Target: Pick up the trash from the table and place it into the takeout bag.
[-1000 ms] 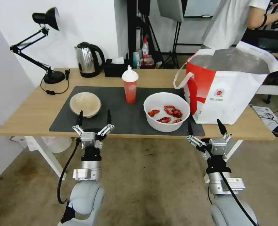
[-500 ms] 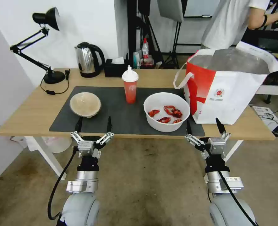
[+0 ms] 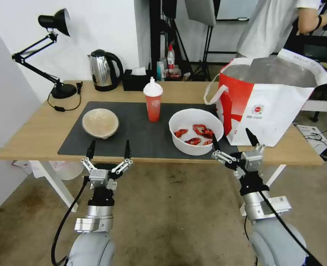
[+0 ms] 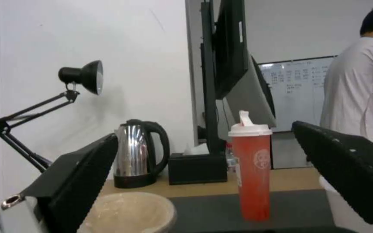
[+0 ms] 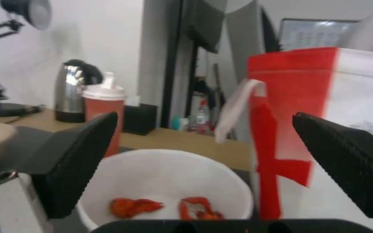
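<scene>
Since a second ago: right gripper [image 3: 232,140] has risen and swung left to the white bowl [image 3: 196,131] on the table [image 3: 30,129], fingers spread, empty; left gripper [image 3: 108,149] held open just in front of the near edge. Risk — a finger clipping the rim, tipping shells; takeout bag [image 3: 270,99] just beside.

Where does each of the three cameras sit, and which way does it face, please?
Head view: high, looking down at the table; both arms show.
Left wrist view: low at the near edge, between open fingers, facing the red cup.
Right wrist view: faces the white bowl and takeout bag.
All three share the cup.
</scene>
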Tool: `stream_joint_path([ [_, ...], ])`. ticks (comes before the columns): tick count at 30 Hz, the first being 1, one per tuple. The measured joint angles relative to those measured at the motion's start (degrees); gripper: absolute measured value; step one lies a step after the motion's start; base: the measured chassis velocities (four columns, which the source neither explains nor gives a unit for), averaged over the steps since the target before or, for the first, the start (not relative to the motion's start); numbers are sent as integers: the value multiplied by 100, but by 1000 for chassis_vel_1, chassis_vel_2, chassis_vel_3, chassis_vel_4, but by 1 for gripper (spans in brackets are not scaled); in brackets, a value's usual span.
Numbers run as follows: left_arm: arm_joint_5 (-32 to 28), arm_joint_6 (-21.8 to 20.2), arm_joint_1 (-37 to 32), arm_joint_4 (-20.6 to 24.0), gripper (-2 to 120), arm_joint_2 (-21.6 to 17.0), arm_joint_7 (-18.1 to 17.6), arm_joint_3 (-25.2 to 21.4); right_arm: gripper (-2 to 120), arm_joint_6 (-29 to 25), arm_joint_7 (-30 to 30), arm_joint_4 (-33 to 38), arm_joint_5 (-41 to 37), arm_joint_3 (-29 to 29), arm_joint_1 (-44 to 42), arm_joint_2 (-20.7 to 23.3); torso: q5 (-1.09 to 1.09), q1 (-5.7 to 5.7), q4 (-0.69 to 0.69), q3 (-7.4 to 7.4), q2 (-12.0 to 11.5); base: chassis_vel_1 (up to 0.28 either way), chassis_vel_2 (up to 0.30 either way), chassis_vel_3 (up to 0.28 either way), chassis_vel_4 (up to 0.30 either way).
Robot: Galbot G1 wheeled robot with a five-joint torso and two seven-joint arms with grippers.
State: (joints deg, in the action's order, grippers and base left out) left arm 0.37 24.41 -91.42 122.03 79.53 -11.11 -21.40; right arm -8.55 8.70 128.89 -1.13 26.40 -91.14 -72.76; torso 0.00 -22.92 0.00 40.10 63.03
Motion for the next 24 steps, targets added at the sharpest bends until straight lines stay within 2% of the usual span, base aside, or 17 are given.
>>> stream_joint_path([
  [2, 0, 1, -1, 0, 100, 2, 0, 2, 100, 63, -15, 36, -75, -20, 32, 43, 1, 0, -1, 0, 0, 0, 0, 0, 0],
  [12, 42, 20, -49, 1, 100, 76, 14, 16, 100, 1089, -298, 354, -1200, -191, 714, 776, 1, 0, -1, 0, 0, 0, 0, 0, 0],
  [15, 156, 85, -110, 4, 100, 177, 24, 51, 100, 1955, -416, 349, -2120, -545, 1479, 1353, 0, 0, 1, 0, 0, 0, 0, 0, 0],
  [16, 156, 85, -110, 4, 100, 177, 24, 51, 100, 1955, -416, 349, -2120, -545, 1479, 1353, 0, 0, 1, 0, 0, 0, 0, 0, 0],
  [18, 210, 128, -183, 4, 100, 220, 27, 69, 100, 2424, -473, 232, -2636, -795, 2002, 1651, 1, 0, -1, 0, 0, 0, 0, 0, 0],
  [24, 240, 152, -227, 30, 100, 268, 31, 47, 100, 2853, -527, 27, -3119, -1167, 2809, 1925, 0, 0, -1, 1, 0, 0, 0, 0, 0],
])
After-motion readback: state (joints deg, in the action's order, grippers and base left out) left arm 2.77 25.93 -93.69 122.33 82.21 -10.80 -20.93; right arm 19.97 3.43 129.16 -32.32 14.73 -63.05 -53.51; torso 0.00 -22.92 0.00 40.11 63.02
